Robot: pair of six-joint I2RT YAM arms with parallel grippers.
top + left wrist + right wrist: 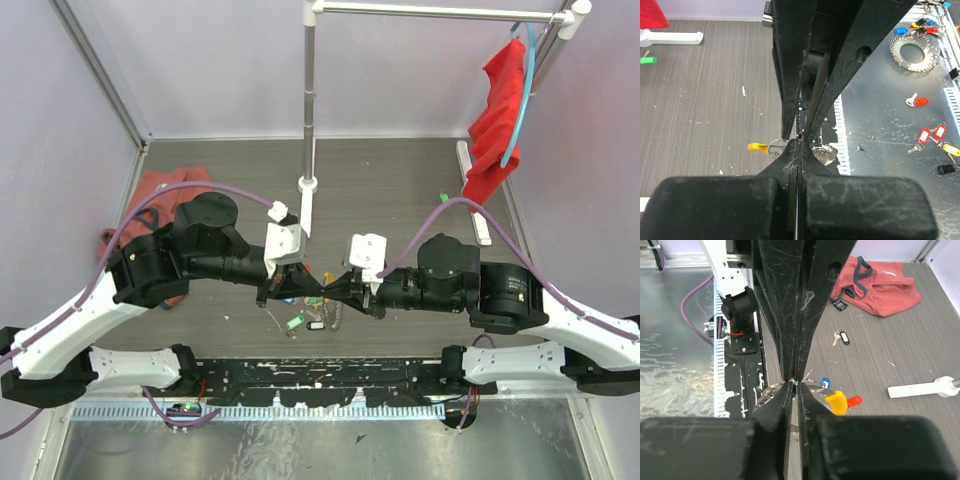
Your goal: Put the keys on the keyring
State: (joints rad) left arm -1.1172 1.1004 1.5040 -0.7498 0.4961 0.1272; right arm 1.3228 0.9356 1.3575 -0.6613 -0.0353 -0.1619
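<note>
My left gripper [316, 285] and right gripper [334, 286] meet tip to tip above the table's middle. Both are shut on the silvery keyring between them. In the left wrist view the left gripper [800, 139] pinches the keyring [776, 147], with a yellow tag [757, 146] to its left. In the right wrist view the right gripper [795, 385] grips the keyring [812, 386] with a thin slit between the fingers. A yellow key tag hangs on it. Loose green-tagged [295, 322] and black-tagged [316, 325] keys lie below.
Several more tagged keys [932, 135] and a coiled silvery ring [912, 50] lie on the metal tray [880, 110]. A black-tagged key [841, 338] lies on the wood table. A red cloth [150, 195] is at the left, a white stand base [307, 205] behind, and a red garment [498, 120] hangs at the right.
</note>
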